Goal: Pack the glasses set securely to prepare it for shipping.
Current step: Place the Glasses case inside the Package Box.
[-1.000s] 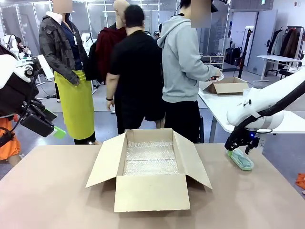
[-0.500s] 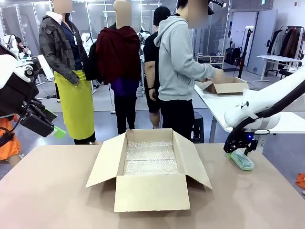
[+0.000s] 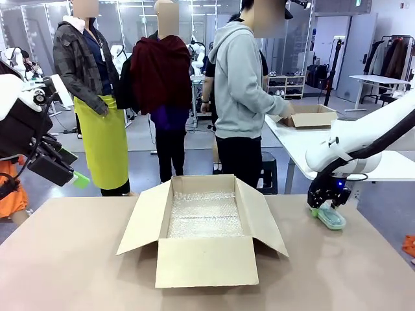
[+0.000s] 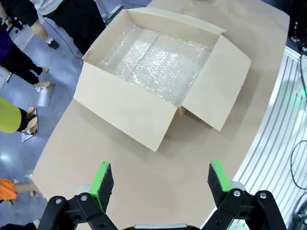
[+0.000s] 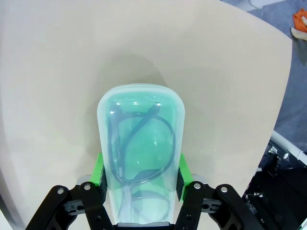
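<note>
In the front view, an open cardboard box (image 3: 206, 260) stands in the middle of the bench (image 3: 65, 259), its flaps spread outward and a sheet of bubble wrap (image 3: 204, 214) lining its floor. The mint-green glasses case (image 3: 332, 219) lies flat on the bench well to the right of the box, near the far right edge. The right end effector (image 3: 324, 206) comes down from the white arm onto the end of the case that is nearer the box; the rest of the case reaches out past it toward the lower right. The left end effector (image 3: 72, 168) hangs in the air above the left edge of the bench, well apart from the box and the case. A person in a grey hoodie (image 3: 241, 84) stands beyond the far side of the bench, turned toward another table.

In the left wrist view, the left end effector's two green pads (image 4: 102, 179) stand wide apart with nothing between them. Below them lie the bare bench and, farther off, the open box.

In the right wrist view, the case runs lengthwise straight out from the right end effector, resting on the bench. The green pads (image 5: 99, 173) press against its two long sides near the close end, so the jaws are closed on the case. Dark-framed glasses (image 5: 142, 148) show through the translucent lid, and the rounded far end of the case extends clear of the fingers.
</note>
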Tool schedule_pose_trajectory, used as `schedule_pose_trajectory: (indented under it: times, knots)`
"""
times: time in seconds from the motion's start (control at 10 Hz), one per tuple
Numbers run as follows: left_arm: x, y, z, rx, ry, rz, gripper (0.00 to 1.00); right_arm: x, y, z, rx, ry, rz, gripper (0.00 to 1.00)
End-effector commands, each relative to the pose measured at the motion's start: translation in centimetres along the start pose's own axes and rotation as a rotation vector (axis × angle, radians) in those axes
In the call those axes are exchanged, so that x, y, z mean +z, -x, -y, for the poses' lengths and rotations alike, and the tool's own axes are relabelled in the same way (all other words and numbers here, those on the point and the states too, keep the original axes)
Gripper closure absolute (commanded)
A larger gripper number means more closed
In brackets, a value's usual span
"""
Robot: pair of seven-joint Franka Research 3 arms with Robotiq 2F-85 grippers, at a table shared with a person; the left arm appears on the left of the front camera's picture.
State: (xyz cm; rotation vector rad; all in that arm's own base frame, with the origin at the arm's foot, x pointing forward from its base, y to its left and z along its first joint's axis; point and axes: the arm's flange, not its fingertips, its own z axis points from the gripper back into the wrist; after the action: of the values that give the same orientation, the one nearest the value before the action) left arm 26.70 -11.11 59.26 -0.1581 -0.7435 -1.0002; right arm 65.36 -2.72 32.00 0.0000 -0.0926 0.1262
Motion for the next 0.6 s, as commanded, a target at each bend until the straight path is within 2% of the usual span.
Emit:
schedule_pose_trajectory:
  times: [0.0,0.3,0.5]
  knots:
    - [0.1,0.1,-0.1,-0.008,-0.003,0.000,0.00,2.5,0.4,-0.4,-0.001,0.022,0.007,0.60]
    - [0.1,0.1,-0.1,-0.008,-0.003,0.000,0.00,7.3,1.1,-3.4,0.131,0.041,0.068,0.60]
    - [0.1,0.1,-0.1,-0.008,-0.003,0.000,0.00,9.0,1.5,-4.4,0.138,0.058,0.093,0.60]
